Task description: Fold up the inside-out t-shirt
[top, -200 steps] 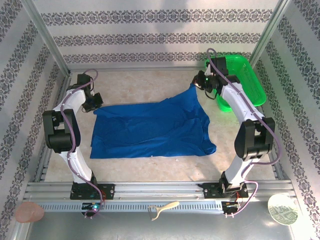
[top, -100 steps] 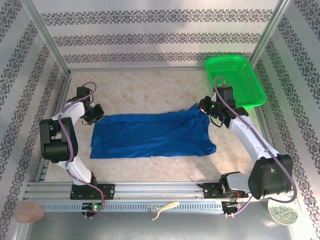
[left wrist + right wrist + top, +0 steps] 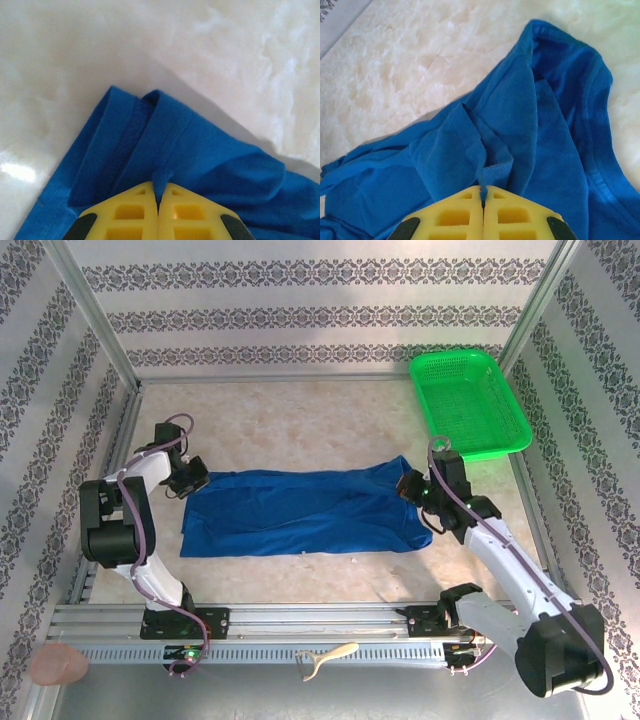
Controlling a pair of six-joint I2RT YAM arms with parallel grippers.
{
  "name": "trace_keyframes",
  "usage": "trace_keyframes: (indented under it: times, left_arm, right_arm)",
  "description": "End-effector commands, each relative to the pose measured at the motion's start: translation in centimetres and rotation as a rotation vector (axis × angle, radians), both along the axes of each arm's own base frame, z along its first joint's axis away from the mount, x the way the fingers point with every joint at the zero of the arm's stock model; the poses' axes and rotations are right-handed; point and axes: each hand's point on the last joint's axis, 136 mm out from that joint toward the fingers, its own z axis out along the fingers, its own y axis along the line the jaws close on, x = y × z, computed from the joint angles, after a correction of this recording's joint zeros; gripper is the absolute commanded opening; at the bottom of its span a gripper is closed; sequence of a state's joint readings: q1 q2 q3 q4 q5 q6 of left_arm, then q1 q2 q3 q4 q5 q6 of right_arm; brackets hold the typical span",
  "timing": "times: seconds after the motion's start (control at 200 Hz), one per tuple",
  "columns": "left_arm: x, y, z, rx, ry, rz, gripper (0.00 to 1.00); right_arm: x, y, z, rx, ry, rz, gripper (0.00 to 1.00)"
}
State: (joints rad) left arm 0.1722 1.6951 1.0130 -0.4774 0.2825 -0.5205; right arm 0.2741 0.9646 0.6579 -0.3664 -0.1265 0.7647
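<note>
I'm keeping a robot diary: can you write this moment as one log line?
left fingers: shut on t-shirt edge | right fingers: shut on t-shirt edge | t-shirt: spread between them on table

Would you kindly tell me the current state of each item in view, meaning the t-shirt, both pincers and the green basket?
t-shirt: lying rumpled on the table, plain blue showing, pinched at both far corners.
left pincer: shut on t-shirt cloth.
right pincer: shut on t-shirt cloth.
green basket: upright at the far right, empty.
</note>
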Motion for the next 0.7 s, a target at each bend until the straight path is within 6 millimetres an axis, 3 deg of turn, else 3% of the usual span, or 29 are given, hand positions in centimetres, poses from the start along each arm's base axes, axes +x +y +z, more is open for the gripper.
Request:
trace_keyframes:
  times: [0.0, 0.04, 0.075, 0.13, 0.175, 0.225, 0.295, 0.38, 0.505, 0.625, 0.694]
  left_arm:
    - [-0.6, 0.7, 0.7, 0.012, -0.033, 0.055, 0.00]
    - [-1.0, 0.7, 0.3, 0.010, -0.029, 0.068, 0.00]
    - [-1.5, 0.6, -0.1, 0.002, -0.021, 0.080, 0.07]
    - [-2.1, 0.6, -0.6, -0.012, -0.010, 0.099, 0.26]
    - [-2.3, 0.8, -0.6, -0.012, -0.012, 0.110, 0.36]
    - [-2.3, 1.1, -0.1, -0.002, -0.026, 0.120, 0.45]
    - [-2.0, 1.5, 1.4, 0.017, -0.065, 0.128, 0.55]
    - [-1.3, 1.7, 3.8, 0.031, -0.127, 0.122, 0.63]
    - [0.1, 0.9, 6.0, -0.013, -0.187, 0.098, 0.66]
    - [1.6, -0.7, 5.9, -0.105, -0.190, 0.057, 0.67]
    - [2.2, -1.3, 5.0, -0.126, -0.161, 0.041, 0.68]
  right_arm:
    - [-2.1, -0.5, -2.1, -0.019, 0.051, -0.043, 0.00]
    - [-2.8, -0.5, -3.0, -0.023, 0.068, -0.047, 0.00]
    - [-3.5, -0.6, -3.8, -0.027, 0.086, -0.054, 0.00]
    - [-4.6, -0.9, -5.0, -0.039, 0.120, -0.068, 0.26]
    - [-5.2, -1.5, -5.5, -0.056, 0.132, -0.087, 0.38]
    - [-5.5, -2.1, -5.4, -0.074, 0.126, -0.105, 0.45]
    - [-5.1, -2.5, -4.3, -0.092, 0.089, -0.109, 0.46]
    - [-3.6, -1.8, -2.6, -0.113, 0.056, -0.057, 0.45]
    - [-0.1, 1.0, -1.6, -0.131, 0.061, 0.090, 0.46]
    - [4.2, 4.0, -1.2, -0.138, 0.069, 0.198, 0.49]
    - [6.3, 5.1, -2.2, -0.167, 0.107, 0.239, 0.51]
